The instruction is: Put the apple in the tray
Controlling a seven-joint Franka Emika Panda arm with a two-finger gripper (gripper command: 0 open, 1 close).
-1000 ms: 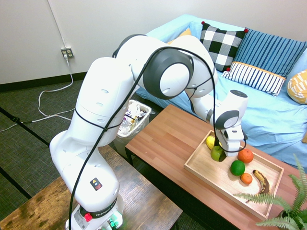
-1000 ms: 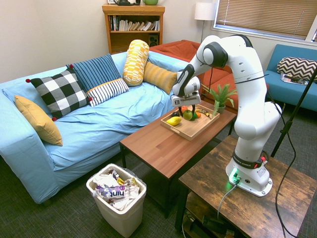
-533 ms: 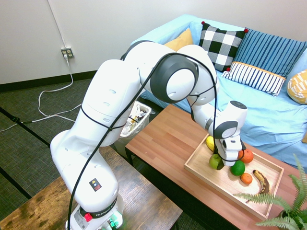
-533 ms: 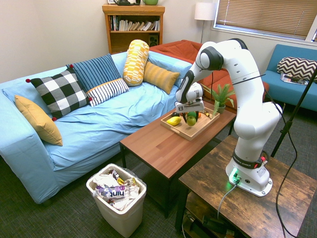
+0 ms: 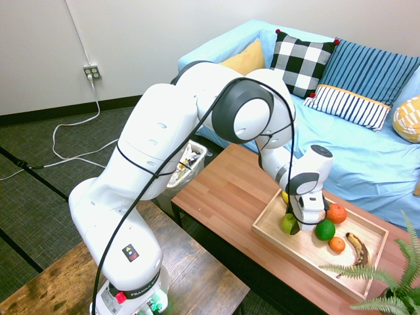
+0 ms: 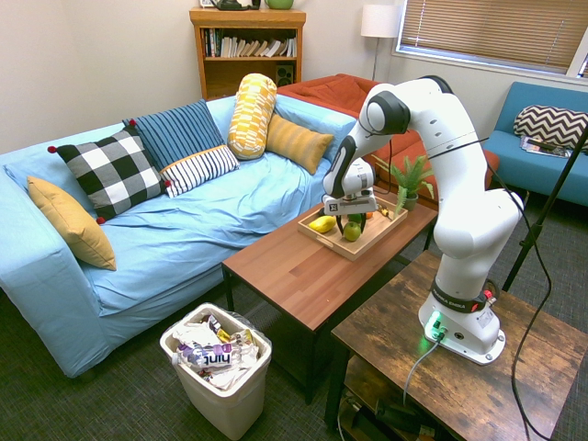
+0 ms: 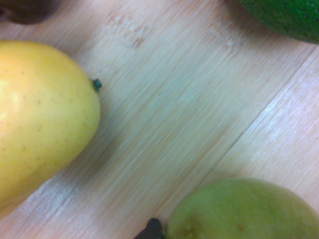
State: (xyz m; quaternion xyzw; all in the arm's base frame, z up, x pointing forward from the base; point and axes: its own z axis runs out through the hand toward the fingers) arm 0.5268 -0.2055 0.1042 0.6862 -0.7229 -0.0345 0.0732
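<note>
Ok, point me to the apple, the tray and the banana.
apple (image 5: 289, 224): first exterior view, its front face below the gripper.
tray (image 5: 275, 237): first exterior view, the near wooden rim.
banana (image 5: 357, 247): first exterior view, the middle of its dark peel.

- One wooden tray, right of centre in the first exterior view, on one reddish-brown coffee table.
- One yellow-green apple at the tray's left corner.
- One yellow fruit, mostly hidden behind the arm in the first exterior view.
- One dark green round fruit.
- Two orange round fruits: the larger, the smaller.
- One browned banana.
- One white waste bin, lower left of the second exterior view.
- Six sofa cushions there.
</note>
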